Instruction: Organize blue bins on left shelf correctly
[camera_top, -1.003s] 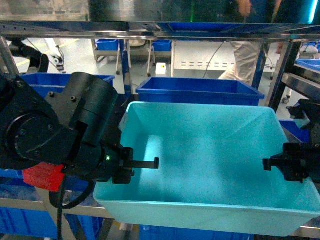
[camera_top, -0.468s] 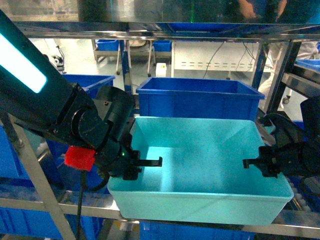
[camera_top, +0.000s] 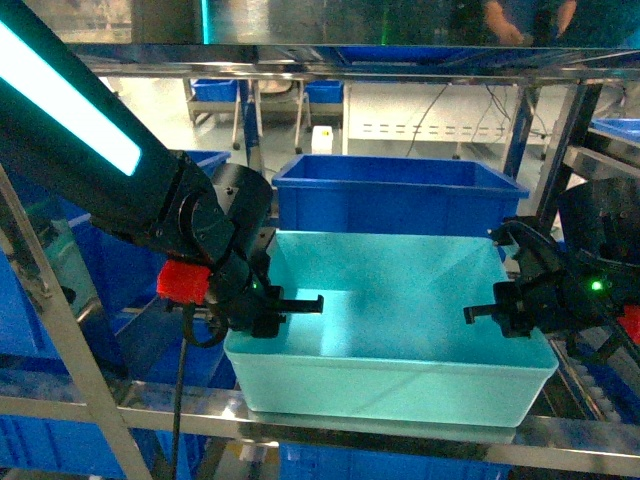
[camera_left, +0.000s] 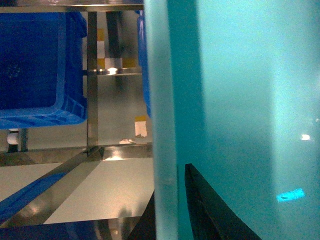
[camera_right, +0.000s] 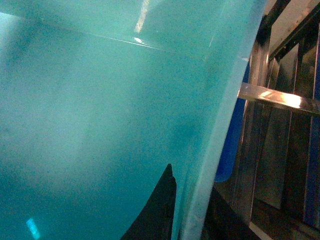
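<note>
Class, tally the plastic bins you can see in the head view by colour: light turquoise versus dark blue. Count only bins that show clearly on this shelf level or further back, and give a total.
Light turquoise bins: 1, the turquoise bin held between the left gripper and the right gripper.
Dark blue bins: 4, namely the bin directly behind, one at left and two distant ones.
Total: 5

Turquoise bin (camera_top: 400, 330): open-topped, empty, upright, center frame on left shelf (camera_top: 300, 415) front rail. Dark blue bin (camera_top: 395, 190) directly behind it, touching or nearly. More dark blue bins (camera_top: 60, 260) far left.
</note>
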